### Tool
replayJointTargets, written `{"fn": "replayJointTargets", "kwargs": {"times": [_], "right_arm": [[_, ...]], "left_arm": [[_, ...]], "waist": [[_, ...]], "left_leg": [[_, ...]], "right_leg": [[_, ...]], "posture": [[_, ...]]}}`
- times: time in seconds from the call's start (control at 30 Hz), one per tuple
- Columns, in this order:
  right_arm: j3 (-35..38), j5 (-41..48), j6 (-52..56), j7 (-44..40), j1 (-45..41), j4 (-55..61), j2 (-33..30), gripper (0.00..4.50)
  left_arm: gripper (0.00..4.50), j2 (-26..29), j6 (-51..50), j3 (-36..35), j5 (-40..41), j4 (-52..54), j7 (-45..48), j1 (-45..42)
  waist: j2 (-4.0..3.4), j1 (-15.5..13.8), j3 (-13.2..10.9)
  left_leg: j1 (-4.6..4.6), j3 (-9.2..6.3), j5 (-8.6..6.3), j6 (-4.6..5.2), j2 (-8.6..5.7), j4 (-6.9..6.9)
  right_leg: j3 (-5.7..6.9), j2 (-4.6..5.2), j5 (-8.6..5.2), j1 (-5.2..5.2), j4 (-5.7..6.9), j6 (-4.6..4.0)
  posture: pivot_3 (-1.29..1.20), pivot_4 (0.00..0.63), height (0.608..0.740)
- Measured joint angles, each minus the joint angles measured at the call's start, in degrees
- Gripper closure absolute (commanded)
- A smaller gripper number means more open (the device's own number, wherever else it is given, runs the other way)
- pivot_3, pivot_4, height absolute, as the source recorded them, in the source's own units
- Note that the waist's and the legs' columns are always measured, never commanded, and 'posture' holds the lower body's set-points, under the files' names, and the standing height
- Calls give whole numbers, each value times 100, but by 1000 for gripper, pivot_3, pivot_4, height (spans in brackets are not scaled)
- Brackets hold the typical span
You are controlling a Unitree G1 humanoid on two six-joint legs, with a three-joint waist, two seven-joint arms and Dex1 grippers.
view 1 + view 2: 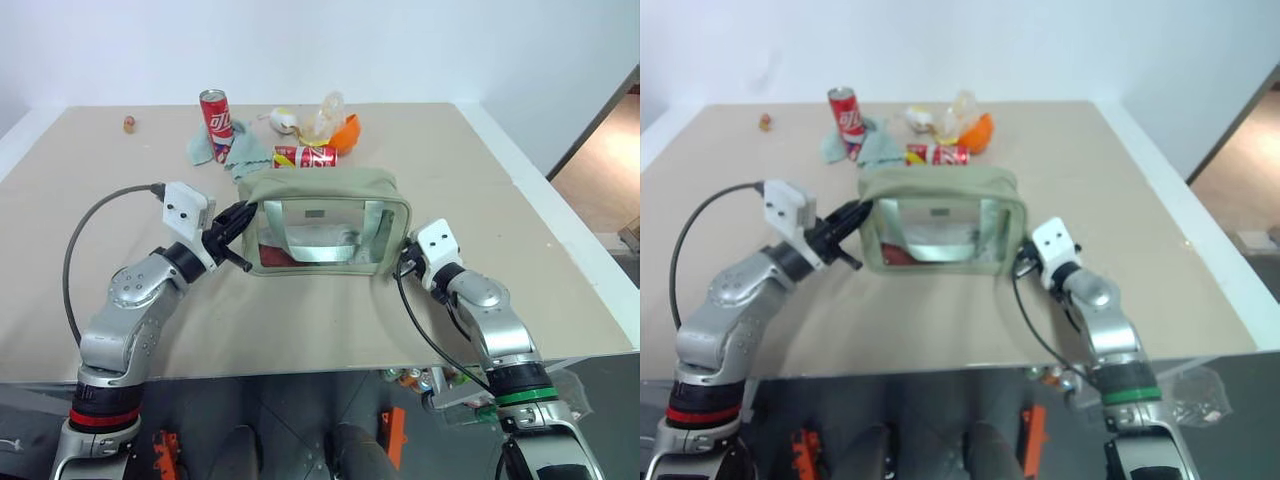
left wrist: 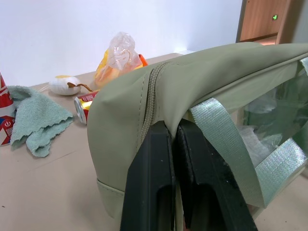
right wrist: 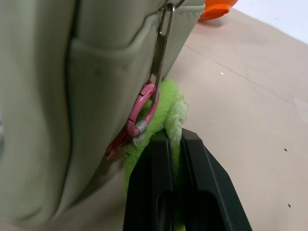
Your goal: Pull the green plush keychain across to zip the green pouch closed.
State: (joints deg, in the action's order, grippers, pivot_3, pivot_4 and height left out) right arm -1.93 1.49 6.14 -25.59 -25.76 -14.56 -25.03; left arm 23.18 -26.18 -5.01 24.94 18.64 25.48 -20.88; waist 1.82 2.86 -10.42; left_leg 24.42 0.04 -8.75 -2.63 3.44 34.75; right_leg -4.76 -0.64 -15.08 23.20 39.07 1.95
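From the head views we see the green pouch (image 1: 325,222) standing on the beige table (image 1: 500,200), its clear window side facing us and its fabric top arched over; the left gripper (image 1: 243,214) meets the pouch's left end, and the right gripper (image 1: 405,262) sits at the pouch's right end, low beside the corner; behind the pouch a red can (image 1: 306,156) lies on its side, another red can (image 1: 216,117) stands upright next to a pale teal cloth (image 1: 232,151), and an orange object (image 1: 346,133) with a crumpled clear bag (image 1: 325,115) lies further back; a small round thing (image 1: 129,124) sits well apart near the far left of the table. In the left wrist view our two black fingers (image 2: 154,192) are clenched on a fold of the pouch's fabric just below the zipper line, beside a pale green strap (image 2: 226,154); the teal cloth and the lying can show beyond. In the right wrist view our fingers (image 3: 156,192) are pressed together on the green plush keychain (image 3: 168,108), which hangs against the pouch's end wall; a pink clip (image 3: 142,108) joins the plush to the metal zipper pull (image 3: 161,48) that runs up to the top edge of the pouch.
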Motion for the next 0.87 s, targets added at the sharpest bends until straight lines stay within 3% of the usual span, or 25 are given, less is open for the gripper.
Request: {"fn": "replayJointTargets", "kwargs": {"times": [0.13,0.33,0.57,0.73,0.87], "right_arm": [[170,233,-127,-47,-12,-118,202,4472],[980,1864,872,-654,-45,846,254,2440],[1837,3582,2340,-1426,-144,2146,-862,5],[2087,3877,2762,-1603,44,2170,-1262,5],[2150,4035,2994,-2006,694,2523,-1685,5]], "left_arm": [[4500,1,-95,-45,77,36,-15,17],[2441,-8,-487,-448,818,37,114,99],[20,544,-876,-1049,1623,-44,559,70],[20,854,-1078,-1373,1970,-141,809,89],[20,1424,-828,-1247,1175,-309,871,604]], "waist": [[0,1,0],[-2,-6,-1],[-1,-12,-1],[-1,-12,-1],[-1,-9,-1]], "left_leg": [[-5,-3,1,2,5,-4],[14,-4,1,1,4,-7],[15,-10,-1,1,0,-10],[14,-8,-1,1,0,-9],[10,-6,-8,12,1,-16]], "right_leg": [[-2,-9,4,0,1,-6],[-1,-5,-1,11,-1,1],[6,-3,-11,11,-4,-3],[5,-2,-11,10,-4,-4],[3,-2,-22,12,-4,-11]], "posture": [[0,150,740],[0,150,740],[0,150,740],[0,150,740],[0,150,740]]}}
